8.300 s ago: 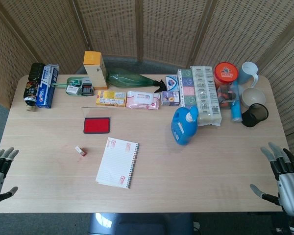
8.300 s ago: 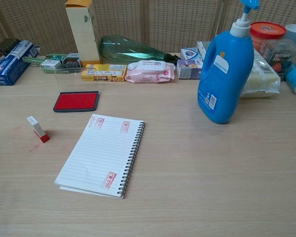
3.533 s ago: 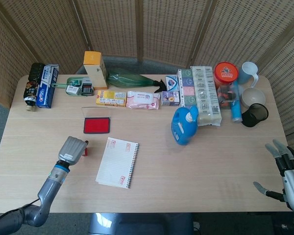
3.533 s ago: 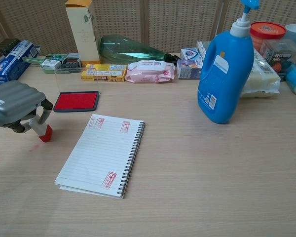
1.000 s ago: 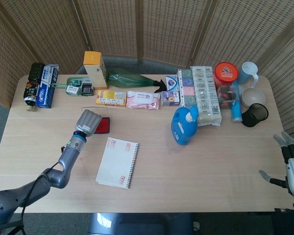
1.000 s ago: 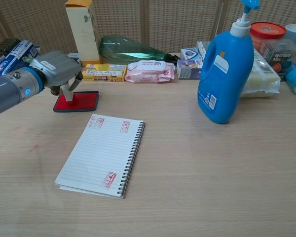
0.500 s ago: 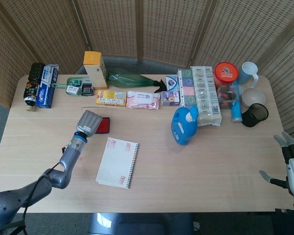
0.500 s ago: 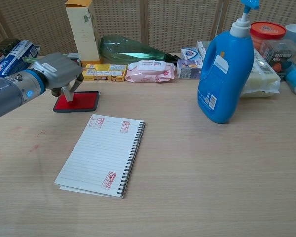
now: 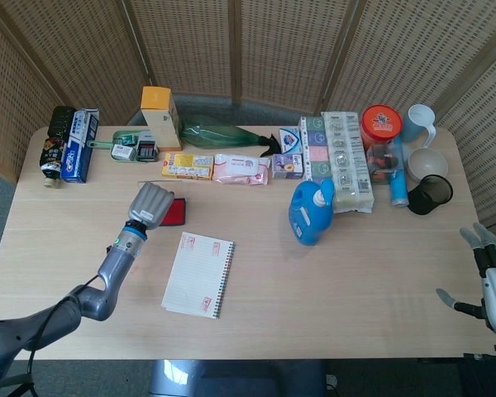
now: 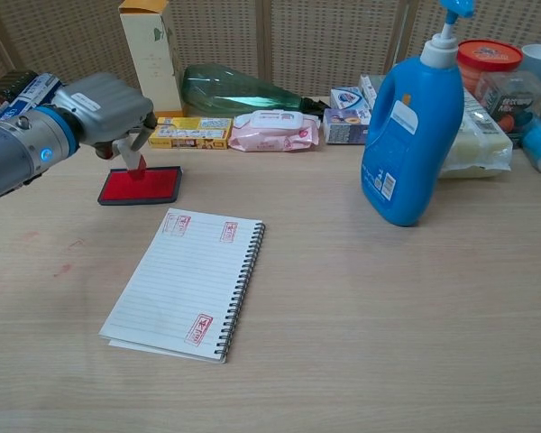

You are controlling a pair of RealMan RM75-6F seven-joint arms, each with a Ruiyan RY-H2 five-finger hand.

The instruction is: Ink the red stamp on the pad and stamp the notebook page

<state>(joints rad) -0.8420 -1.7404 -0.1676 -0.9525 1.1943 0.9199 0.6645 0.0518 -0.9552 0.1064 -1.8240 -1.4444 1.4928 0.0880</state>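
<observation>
My left hand [image 10: 104, 108] pinched the red stamp [image 10: 136, 161] above the ink pad [image 10: 141, 186] | right hand [image 9: 489, 281] splayed, idle | notebook [image 10: 187, 281] at 5 o'clock, unstamped this round.

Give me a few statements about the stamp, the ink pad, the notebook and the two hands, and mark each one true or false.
1. The left hand holds the stamp. True.
2. The stamp is pressed on the notebook. False: it is over the ink pad, not the notebook.
3. The notebook page already has red stamp marks on it. True.
4. The right hand rests on the blue bottle. False: it is at the table's near right edge, far from the bottle, holding nothing.
5. The ink pad lies on top of the notebook. False: it lies on the table beyond the notebook, apart from it.
</observation>
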